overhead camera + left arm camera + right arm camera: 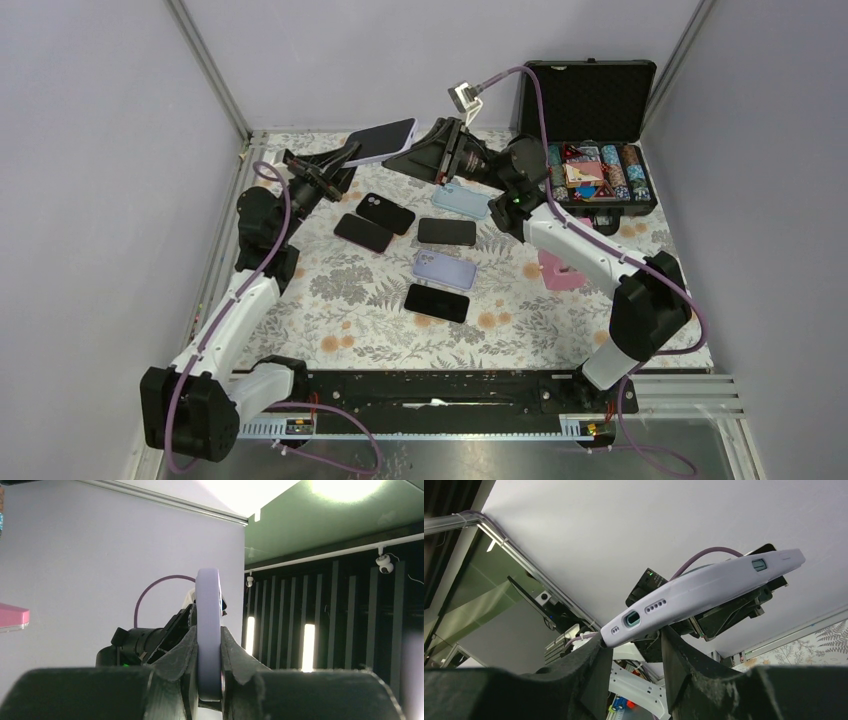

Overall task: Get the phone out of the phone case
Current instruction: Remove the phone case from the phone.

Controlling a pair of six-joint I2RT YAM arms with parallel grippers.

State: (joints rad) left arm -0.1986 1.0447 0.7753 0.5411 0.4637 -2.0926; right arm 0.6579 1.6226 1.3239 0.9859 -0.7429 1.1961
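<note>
A lavender phone case (380, 140) is held up in the air over the back of the table. The phone sits inside it: teal shows through the port cut-out (632, 619). My left gripper (335, 165) is shut on the case's left end. In the left wrist view the case (208, 625) stands edge-on, clamped between both pads of the left gripper (209, 665). My right gripper (420, 150) is at the case's right end. In the right wrist view the case (704, 592) lies across above the open right gripper (631, 640), its corner resting on the left fingertip (599, 647).
On the floral table lie several phones and cases: black ones (385, 212), (363, 232), (446, 231), (436, 302), a light blue one (460, 200) and a lavender one (444, 268). A pink object (560, 270) lies to the right. An open black chip case (598, 175) stands at the back right.
</note>
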